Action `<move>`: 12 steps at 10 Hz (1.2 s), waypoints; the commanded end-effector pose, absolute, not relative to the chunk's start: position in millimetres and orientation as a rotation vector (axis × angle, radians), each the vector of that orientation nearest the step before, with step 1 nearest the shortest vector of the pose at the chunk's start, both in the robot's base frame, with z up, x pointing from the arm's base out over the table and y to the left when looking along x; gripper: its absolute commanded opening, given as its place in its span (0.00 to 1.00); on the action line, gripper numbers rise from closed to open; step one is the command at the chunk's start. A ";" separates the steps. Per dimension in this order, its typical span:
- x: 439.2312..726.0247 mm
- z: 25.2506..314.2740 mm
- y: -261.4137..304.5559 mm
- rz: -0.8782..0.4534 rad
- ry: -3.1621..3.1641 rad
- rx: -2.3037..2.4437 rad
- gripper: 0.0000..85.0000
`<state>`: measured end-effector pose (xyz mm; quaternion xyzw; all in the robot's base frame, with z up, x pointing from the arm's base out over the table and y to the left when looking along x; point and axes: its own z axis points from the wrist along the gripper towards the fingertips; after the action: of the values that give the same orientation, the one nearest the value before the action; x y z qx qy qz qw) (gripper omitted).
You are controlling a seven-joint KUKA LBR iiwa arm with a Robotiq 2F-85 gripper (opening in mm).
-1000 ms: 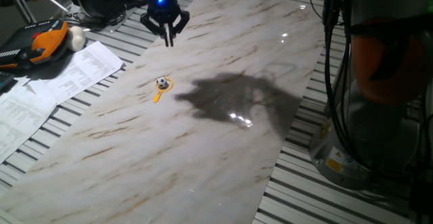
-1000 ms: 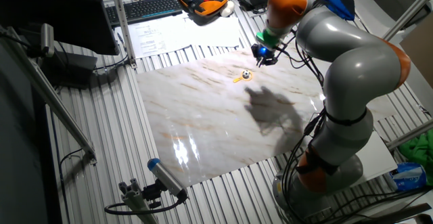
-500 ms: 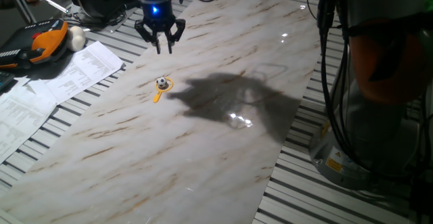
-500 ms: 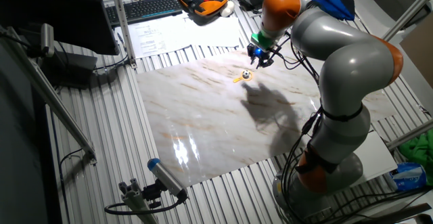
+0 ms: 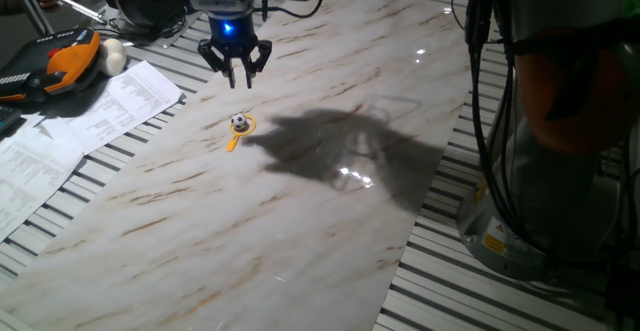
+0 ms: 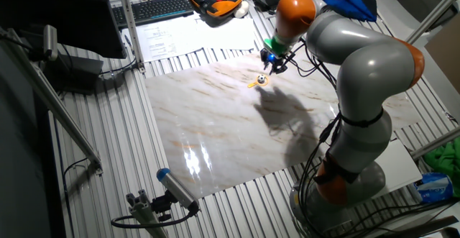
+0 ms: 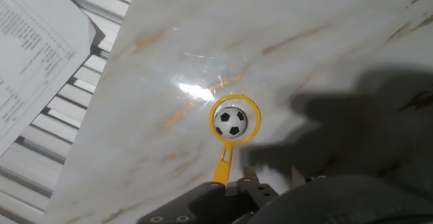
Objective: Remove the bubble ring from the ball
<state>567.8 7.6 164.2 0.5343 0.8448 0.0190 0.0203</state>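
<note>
Motion comes first: over the last second we see the black two-finger gripper (image 5: 236, 74) sink a little above the marble-patterned slab (image 5: 330, 231), closing on the target, and the arm's shadow shifts only slightly with it. It now hangs above the slab, just behind the small objects, not touching them.

Nothing has shifted at the target. The thin orange-yellow plastic bubble ring (image 7: 235, 122) lies flat on the slab with the tiny white ball with dark football patches (image 7: 231, 122) sitting inside its loop; the ring's short straight handle (image 7: 222, 164) points toward the fingertips in the hand view. From one fixed view the ring (image 5: 238, 129) and ball (image 5: 239, 123) rest at the same spot as before, near the slab's left side, well apart from the printed paper sheets (image 5: 70, 131).

The fingers stand spread apart with nothing between them, as one fixed view shows clearly; from the other fixed view the gripper (image 6: 269, 64) sits just above the ring (image 6: 257, 82).

We judge this as the approach phase nearly done: the hand is roughly lined up, and the handle looks like the sensible place to pinch so the loop can be lifted clear. The risk is nudging the ball and sending it rolling.
</note>
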 end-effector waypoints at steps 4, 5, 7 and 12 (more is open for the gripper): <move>568.0 164.2 7.7 0.006 2.661 1.625 0.20; 568.0 164.2 7.7 0.003 2.678 1.626 0.20; 568.0 164.2 7.7 -0.011 2.720 1.612 0.20; 565.5 162.2 15.5 0.053 2.679 1.692 0.20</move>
<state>563.9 16.9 161.0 0.5327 0.8461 0.0163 -0.0123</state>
